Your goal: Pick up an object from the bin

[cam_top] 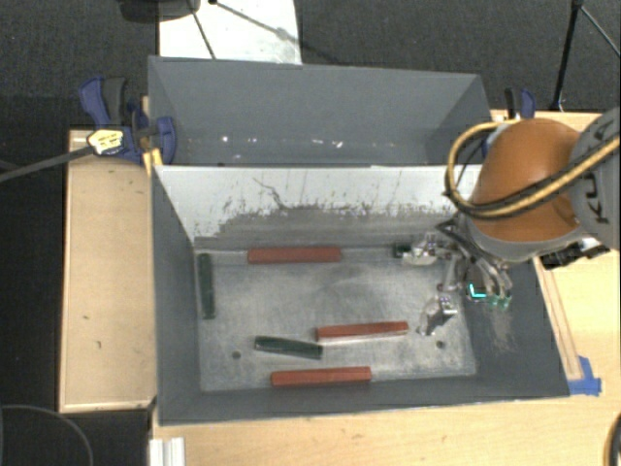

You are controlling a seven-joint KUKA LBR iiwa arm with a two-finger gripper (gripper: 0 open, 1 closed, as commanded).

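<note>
Gripper [439, 316] sits low over the bin [505, 357] floor, just right of the middle red-brown bar [362, 331], clear of its end. Fingers: apart or together, cannot tell. Dark green stick [288, 347] lies at that bar's left end. Front red-brown bar [320, 377] lies near it; back red-brown bar [294, 255] lies well behind.

A single camera looks down into the whole grey bin [310, 115] from above, slightly toward its front.

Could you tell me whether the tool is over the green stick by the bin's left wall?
No, the tool hangs at the bin's right side, far from that green stick by the left wall.
</note>
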